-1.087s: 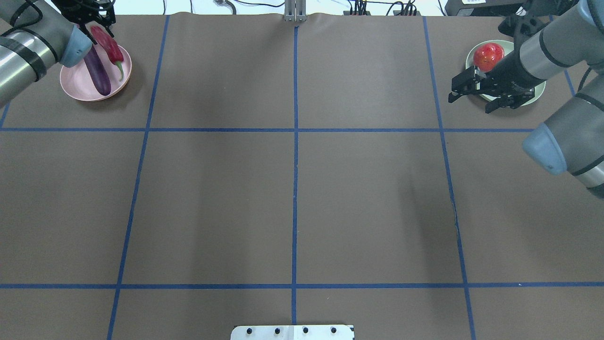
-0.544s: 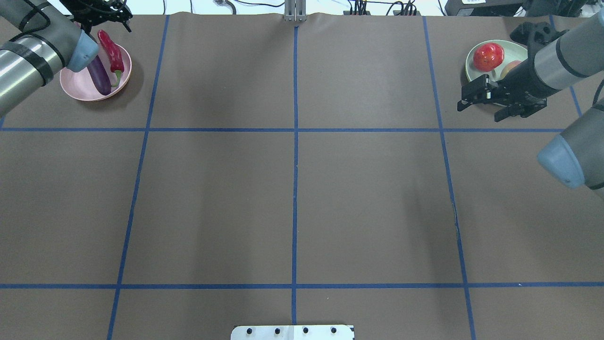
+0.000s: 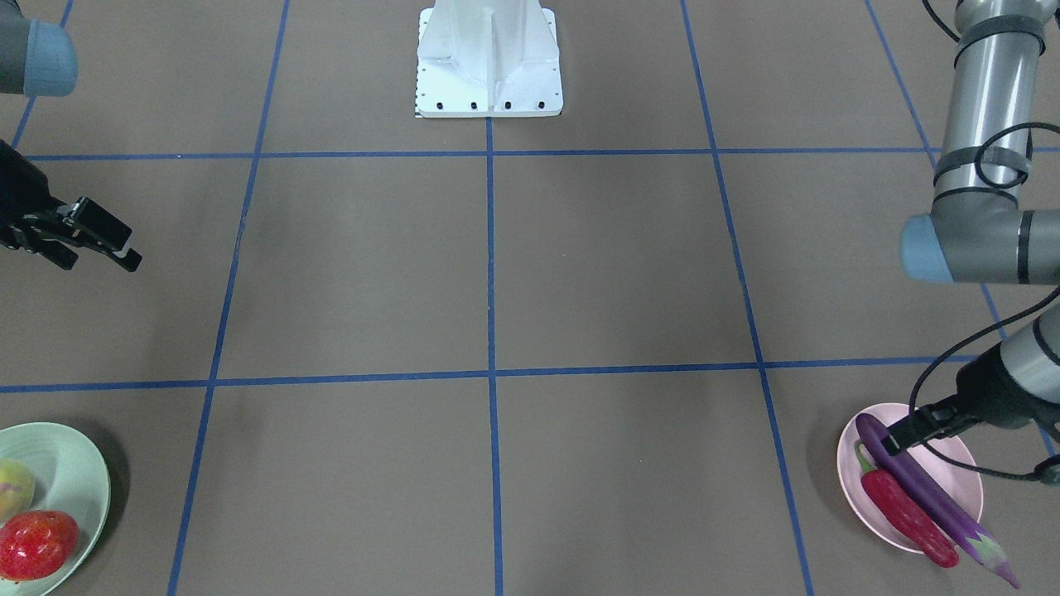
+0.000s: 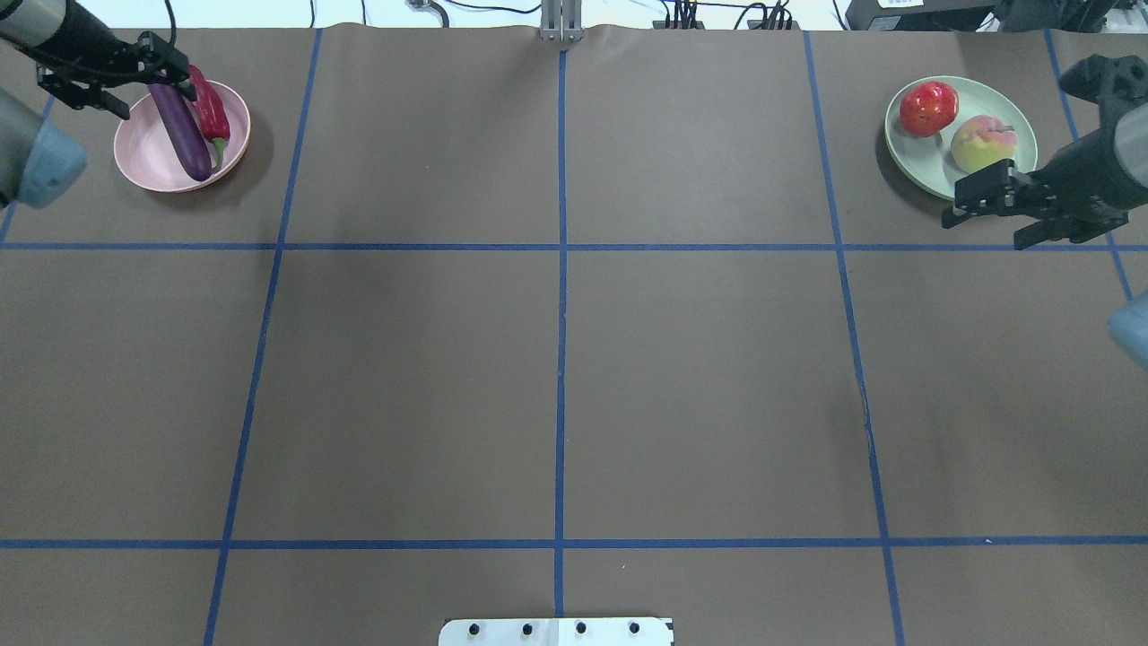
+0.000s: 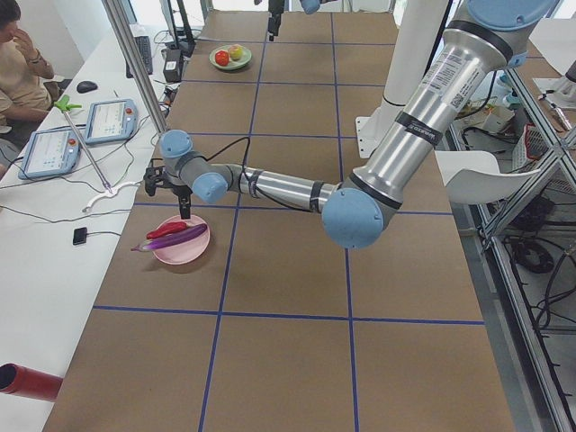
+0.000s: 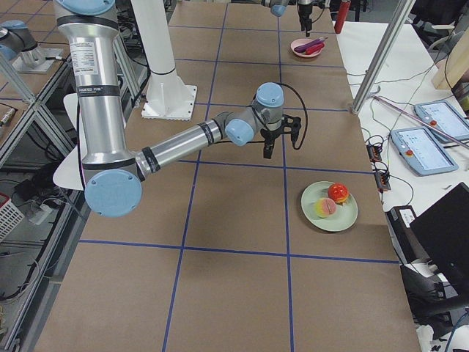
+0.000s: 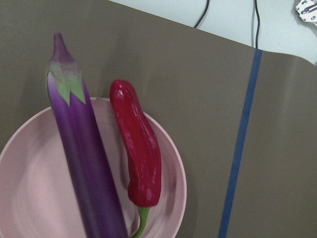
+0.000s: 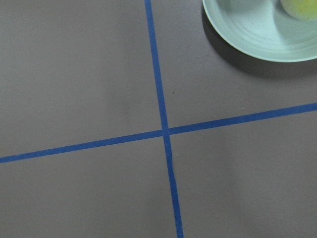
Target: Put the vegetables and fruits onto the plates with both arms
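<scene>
Four items plated: glossy slender eggplant (image 4: 182,130) & wrinkled chili (image 4: 210,108) on matte pink plate (image 4: 143,161), upper left of overhead view; round peach (image 4: 982,144) & glossy pomegranate (image 4: 928,108) on green plate (image 4: 924,166), upper right. Both empty w/ jaws apart: left gripper (image 4: 143,85) over pink plate, right gripper (image 4: 987,229) beside green rim. Judged step: retreat up and back toward the robot, as eggplant cap overhangs rim.

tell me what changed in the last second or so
The right hand, open and empty, drew back off the green plate toward the robot's right, uncovering the peach. The left arm rose over the pink plate; the left hand now hangs by the eggplant's far end. The chili shifted slightly toward the robot. Pomegranate, eggplant and plates stayed put.
</scene>
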Available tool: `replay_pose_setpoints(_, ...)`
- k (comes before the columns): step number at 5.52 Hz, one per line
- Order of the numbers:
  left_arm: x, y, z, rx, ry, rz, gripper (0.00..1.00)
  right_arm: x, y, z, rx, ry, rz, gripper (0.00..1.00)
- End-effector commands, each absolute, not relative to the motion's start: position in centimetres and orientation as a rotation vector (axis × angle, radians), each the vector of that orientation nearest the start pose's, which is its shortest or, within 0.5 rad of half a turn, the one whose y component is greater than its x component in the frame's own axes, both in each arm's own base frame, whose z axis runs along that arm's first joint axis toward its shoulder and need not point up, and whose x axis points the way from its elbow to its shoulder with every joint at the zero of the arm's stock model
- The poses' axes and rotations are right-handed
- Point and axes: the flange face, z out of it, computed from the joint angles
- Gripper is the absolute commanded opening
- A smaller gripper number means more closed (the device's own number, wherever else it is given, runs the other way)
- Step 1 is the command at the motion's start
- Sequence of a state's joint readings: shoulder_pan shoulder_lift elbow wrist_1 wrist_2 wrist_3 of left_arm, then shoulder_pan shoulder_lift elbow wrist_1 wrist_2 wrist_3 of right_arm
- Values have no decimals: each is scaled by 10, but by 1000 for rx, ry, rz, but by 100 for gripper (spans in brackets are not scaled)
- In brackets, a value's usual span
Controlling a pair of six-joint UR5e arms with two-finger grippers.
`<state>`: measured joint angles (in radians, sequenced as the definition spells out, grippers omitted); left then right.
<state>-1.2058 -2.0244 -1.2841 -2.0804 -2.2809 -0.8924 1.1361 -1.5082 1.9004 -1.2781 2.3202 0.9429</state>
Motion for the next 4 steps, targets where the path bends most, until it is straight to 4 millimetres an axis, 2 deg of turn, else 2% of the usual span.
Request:
replay_pose_setpoints(1,106,-567,514,184,970,-122,100,-91,-472,492,94,-918,124,100)
replay_pose_setpoints(2,60,-528,553,213,948,-64,100,-59,-461,520,124,-888,88,100)
replay_pose_setpoints(3,24,-504,591,253,895,12,100,-32,-459,539,139,-866,75,100)
replay_pose_setpoints(4,2,-499,606,235,859,47,100,-4,-456,551,172,-848,57,100)
